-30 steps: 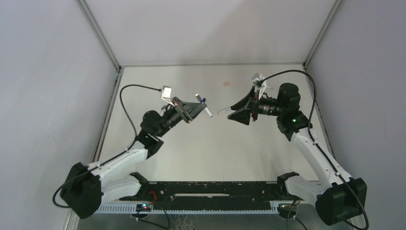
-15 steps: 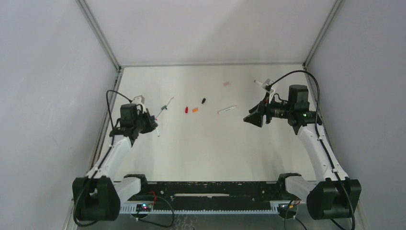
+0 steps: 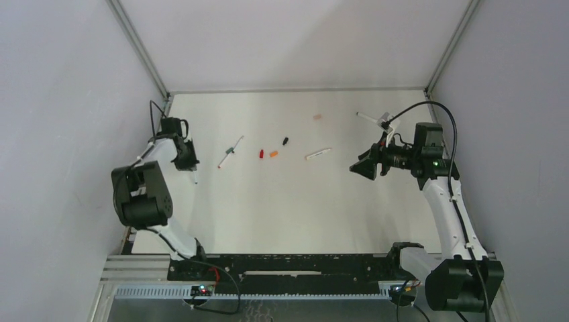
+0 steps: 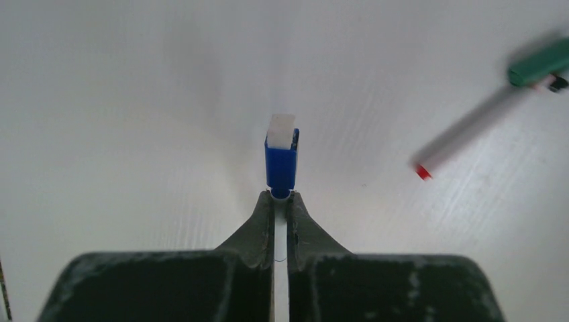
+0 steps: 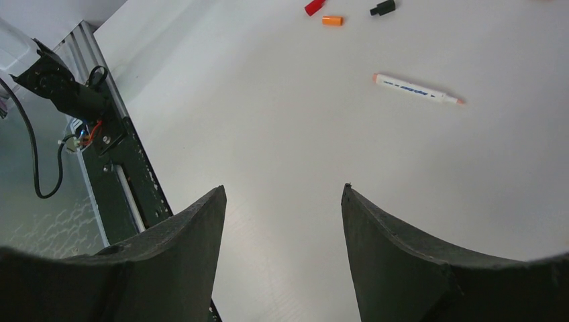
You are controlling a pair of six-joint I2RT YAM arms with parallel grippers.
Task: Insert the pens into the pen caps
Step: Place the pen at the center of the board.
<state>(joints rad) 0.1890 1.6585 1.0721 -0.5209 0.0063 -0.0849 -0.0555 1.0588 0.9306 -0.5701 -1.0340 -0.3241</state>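
My left gripper (image 4: 280, 196) is shut on a white pen capped in blue (image 4: 280, 164), which sticks out ahead of the fingertips just above the table. In the top view this gripper (image 3: 191, 168) is at the far left. A second pen (image 4: 483, 117) with a green cap (image 4: 540, 67) and a red end lies to its right (image 3: 229, 152). My right gripper (image 5: 282, 190) stands open and empty, hovering right of centre (image 3: 360, 170). Ahead of it lie a bare pen (image 5: 416, 88), a red cap (image 5: 313, 7), an orange cap (image 5: 332, 21) and a black cap (image 5: 382, 8).
A pinkish cap (image 3: 317, 117) lies near the back, and another pen (image 3: 368, 117) at the back right. Grey walls with metal posts (image 3: 137, 47) enclose the table. A black rail (image 3: 282, 265) runs along the near edge, seen also in the right wrist view (image 5: 114, 168).
My left arm has swung from the middle to the far left edge, still holding the blue-capped pen. My right gripper has drawn back to the right and stayed open.
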